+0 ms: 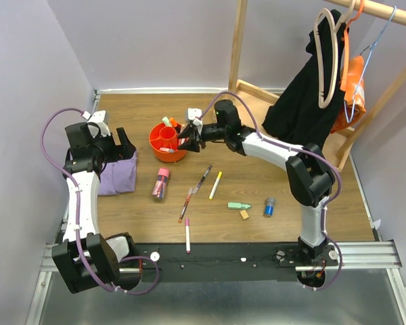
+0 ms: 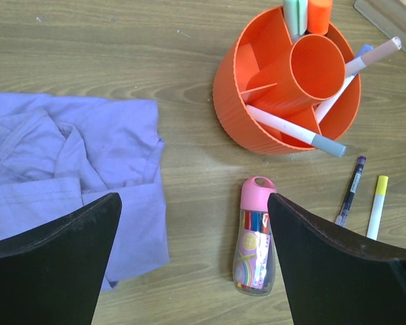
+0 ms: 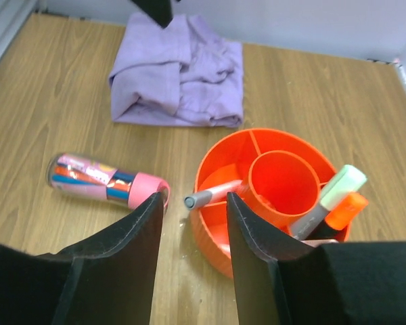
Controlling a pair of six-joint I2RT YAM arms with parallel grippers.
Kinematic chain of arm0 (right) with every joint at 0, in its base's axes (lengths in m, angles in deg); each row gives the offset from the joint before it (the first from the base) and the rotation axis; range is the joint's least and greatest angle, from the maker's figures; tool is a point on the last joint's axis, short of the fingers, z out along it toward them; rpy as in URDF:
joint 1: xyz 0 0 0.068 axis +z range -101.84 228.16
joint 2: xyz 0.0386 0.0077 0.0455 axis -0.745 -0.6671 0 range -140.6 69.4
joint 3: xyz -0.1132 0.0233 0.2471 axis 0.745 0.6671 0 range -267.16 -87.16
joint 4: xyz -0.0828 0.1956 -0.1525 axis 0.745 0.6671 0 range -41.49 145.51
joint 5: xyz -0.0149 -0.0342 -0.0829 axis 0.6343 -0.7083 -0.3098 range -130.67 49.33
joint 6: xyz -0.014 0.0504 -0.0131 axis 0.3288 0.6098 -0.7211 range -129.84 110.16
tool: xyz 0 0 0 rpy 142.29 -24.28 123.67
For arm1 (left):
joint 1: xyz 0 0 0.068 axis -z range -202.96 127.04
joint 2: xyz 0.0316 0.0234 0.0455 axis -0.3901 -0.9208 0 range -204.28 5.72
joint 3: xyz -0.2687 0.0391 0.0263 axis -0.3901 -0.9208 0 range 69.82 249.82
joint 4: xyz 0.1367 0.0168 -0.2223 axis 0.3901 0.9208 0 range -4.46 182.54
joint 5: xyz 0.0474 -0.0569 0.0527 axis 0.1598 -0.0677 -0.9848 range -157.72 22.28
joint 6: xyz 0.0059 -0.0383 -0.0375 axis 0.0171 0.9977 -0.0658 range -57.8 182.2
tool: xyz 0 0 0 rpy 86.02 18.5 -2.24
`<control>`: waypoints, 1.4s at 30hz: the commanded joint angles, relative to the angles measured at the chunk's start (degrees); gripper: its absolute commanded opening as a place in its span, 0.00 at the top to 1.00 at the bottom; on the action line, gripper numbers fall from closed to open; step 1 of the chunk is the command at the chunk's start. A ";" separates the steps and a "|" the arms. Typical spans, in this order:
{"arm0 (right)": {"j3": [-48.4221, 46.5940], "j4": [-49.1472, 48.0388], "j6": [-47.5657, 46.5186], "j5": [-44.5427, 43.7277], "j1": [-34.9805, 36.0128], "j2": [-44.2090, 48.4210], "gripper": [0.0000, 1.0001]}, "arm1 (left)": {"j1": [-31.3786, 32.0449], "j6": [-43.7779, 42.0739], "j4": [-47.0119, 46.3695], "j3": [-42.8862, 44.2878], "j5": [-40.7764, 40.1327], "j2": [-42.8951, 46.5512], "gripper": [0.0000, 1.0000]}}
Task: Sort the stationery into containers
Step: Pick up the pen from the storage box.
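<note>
Clear pink-capped plastic tube (image 1: pixel 161 183) of pens: flat on wooden table (image 1: pixel 257 176), long axis near-to-far, cap toward round orange plastic tub (image 1: pixel 166 156) just beyond. Right jaws, slightly apart, empty, at tub's right rim; left jaws, wide apart, over purple cloth (image 1: pixel 118 177); tube roughly equidistant

Bright, even overhead light, soft faint shadows; all three views sharp, without glare.

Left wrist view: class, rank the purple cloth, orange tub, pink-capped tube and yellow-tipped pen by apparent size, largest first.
1. purple cloth
2. orange tub
3. pink-capped tube
4. yellow-tipped pen, its lower end hidden
</note>
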 commanded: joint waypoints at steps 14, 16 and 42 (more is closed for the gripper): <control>-2.96 6.64 -11.58 -4.01 3.57 -7.56 0.49 | 0.28 -0.01 -0.77 -1.11 1.34 -0.79 0.02; -3.13 5.93 -11.57 -4.28 3.57 -8.00 0.49 | 0.28 -0.01 -0.77 -1.20 1.33 -0.96 0.02; -10.78 8.29 -10.87 -7.10 3.57 -13.36 0.57 | 0.19 -0.01 -2.27 -0.76 0.98 -4.30 0.02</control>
